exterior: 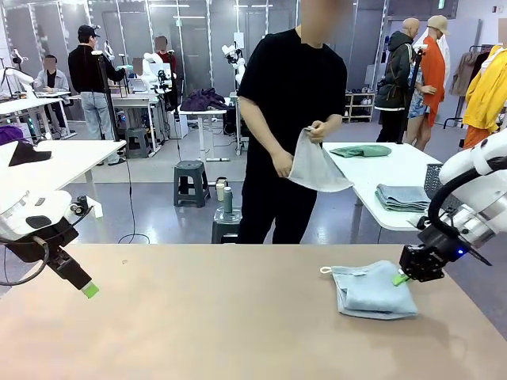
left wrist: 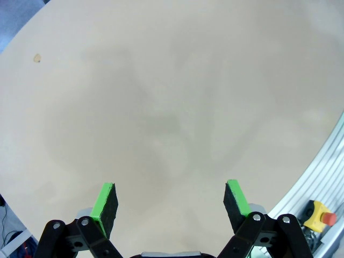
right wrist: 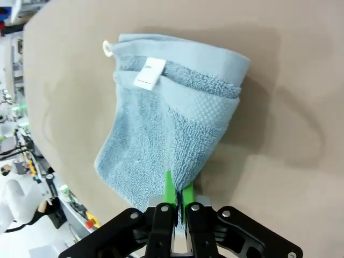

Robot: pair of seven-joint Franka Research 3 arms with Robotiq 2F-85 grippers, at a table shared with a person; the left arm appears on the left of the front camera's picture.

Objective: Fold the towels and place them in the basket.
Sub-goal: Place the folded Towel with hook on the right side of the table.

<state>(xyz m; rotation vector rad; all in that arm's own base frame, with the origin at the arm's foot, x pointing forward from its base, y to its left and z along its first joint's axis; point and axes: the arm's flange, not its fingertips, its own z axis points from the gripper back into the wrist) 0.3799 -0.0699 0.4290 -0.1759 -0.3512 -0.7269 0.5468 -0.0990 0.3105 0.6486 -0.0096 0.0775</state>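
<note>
The tan table point(exterior: 198, 332) fills the foreground; low over its left part hangs the left gripper point(exterior: 89, 290), and in its own wrist view this gripper point(left wrist: 171, 185) has its green pads point(left wrist: 105, 201) standing wide apart over bare tabletop, with nothing between them. On the table's right part lies the pale blue-grey towel point(exterior: 372, 291), folded into a rough square with its corner loop point(exterior: 325, 271) pointing left. The right gripper point(exterior: 400, 279) meets the towel's right edge; seen from the right wrist, the right gripper point(right wrist: 176, 188) has its fingers pressed together with a thin fold of the towel's point(right wrist: 172, 118) near edge pinched between them. That edge rises slightly toward the pads and casts a shadow on the table beside it; the white label point(right wrist: 150, 73) and the loop point(right wrist: 108, 48) sit at the towel's far end.

Across the table stands a person point(exterior: 289, 87) in black; both hands point(exterior: 283, 164) hold a light grey towel point(exterior: 317, 168) up in the air, and it hangs in a loose triangle. Behind, on a white side table point(exterior: 372, 178), rest a green cloth point(exterior: 360, 150) and a stack of folded grey towels point(exterior: 402, 196); just right of that stack sits the dark lattice basket point(exterior: 433, 180), partly hidden by the right arm and well apart from the blue-grey towel.
</note>
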